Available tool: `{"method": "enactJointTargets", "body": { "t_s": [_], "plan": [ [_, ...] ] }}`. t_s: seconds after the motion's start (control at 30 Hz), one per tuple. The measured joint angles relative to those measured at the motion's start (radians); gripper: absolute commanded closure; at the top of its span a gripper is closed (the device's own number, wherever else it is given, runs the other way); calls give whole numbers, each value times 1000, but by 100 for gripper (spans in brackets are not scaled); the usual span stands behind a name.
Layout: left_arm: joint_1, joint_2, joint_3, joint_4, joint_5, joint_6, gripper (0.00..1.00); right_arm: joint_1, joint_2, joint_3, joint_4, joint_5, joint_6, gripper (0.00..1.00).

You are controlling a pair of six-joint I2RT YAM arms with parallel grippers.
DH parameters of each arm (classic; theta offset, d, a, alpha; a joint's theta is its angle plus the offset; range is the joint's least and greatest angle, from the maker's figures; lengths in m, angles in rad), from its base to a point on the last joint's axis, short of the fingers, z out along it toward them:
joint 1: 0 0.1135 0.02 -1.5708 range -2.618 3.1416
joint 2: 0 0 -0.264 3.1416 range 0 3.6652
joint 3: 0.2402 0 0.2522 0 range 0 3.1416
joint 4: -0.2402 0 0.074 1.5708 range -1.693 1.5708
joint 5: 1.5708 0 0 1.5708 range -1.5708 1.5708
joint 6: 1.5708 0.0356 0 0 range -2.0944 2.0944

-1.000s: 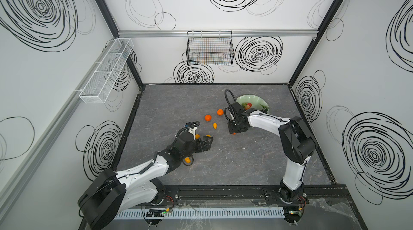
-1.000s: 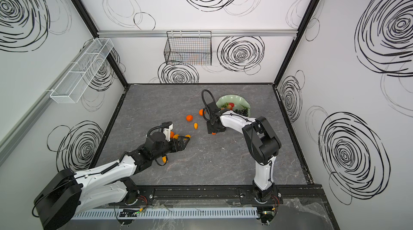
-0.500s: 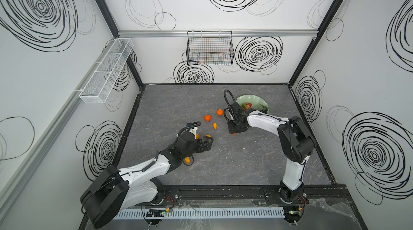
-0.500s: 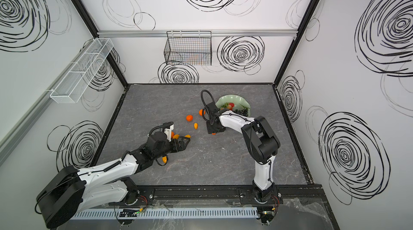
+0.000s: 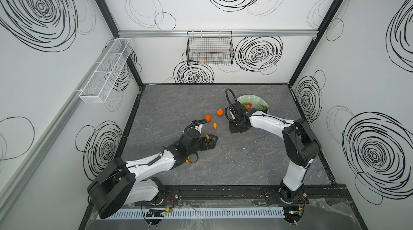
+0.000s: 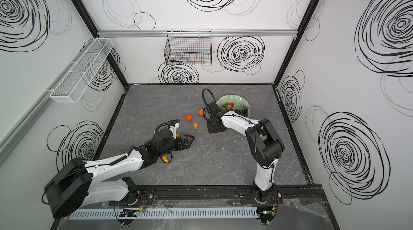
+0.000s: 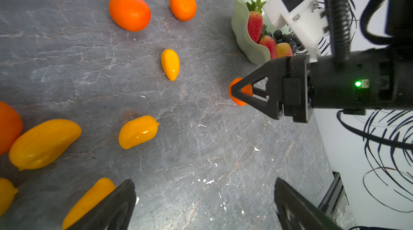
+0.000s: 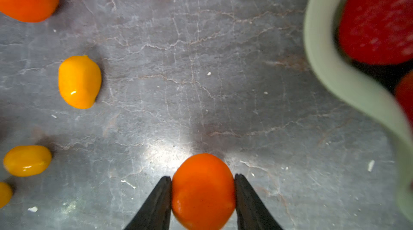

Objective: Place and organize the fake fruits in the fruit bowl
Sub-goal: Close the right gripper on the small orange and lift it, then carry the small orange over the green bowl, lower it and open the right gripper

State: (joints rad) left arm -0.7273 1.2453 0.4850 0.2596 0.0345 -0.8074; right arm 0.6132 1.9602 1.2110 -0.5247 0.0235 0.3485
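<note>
Top views, fruit: the fruit bowl [image 5: 252, 97] sits far right on the table [image 5: 223, 168], strawberries and grapes already inside. Two loose tangerines [image 5: 208, 118] and a kumquat [image 5: 215, 125] lie near it, towards the middle.
Top views, right hand: the right hand [image 5: 237, 129] is down at the table just in front of the bowl, with a speck of orange under it. I can't read the grip from up here.
Top views, left hand: the left hand [image 6: 187, 140] hangs low, well apart from the bowl, spread wide and empty.
Left wrist, left hand: two black fingers [image 7: 120, 204] far apart with bare table between them. One kumquat lies right at a finger; whether it touches, I can't tell.
Left wrist, right hand: its tip is around a small tangerine [image 7: 239, 103], just beside the bowl's wavy wall.
Right wrist, grip: both fingers press the small tangerine's sides at its widest, and it seems to sit on the table.
Handling, my guess: light, hard, glossy plastic. Being round and slick, it could squirt out. Hold it across the middle and squeeze gently.
</note>
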Motion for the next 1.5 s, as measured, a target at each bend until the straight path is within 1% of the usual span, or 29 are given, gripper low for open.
{"method": "enactJointTargets", "body": {
  "t_s": [0.23, 0.5, 0.6, 0.77, 0.97, 1.27, 1.5],
  "plan": [
    [-20, 26, 46, 0, -22, 14, 1, -35, -105, -42, -1, -37, 7, 55],
    [-31, 114, 151, 5, -28, 45, 1, -137, -187, -51, -5, -78, 8, 55],
    [-31, 163, 199, 13, -27, 49, 1, -184, -195, -31, -27, -83, 2, 55],
    [-32, 254, 294, 38, -27, 51, 1, -252, -190, 63, -60, -79, -9, 55],
    [-32, 379, 424, 64, -24, 52, 1, -311, -117, 217, -71, -56, -14, 55],
    [-48, 529, 555, 86, -24, 51, 1, -391, 67, 355, -100, -41, -13, 56],
    [-66, 612, 641, 83, -35, 52, 1, -440, 193, 472, -113, -24, -9, 56]
  ]
}}
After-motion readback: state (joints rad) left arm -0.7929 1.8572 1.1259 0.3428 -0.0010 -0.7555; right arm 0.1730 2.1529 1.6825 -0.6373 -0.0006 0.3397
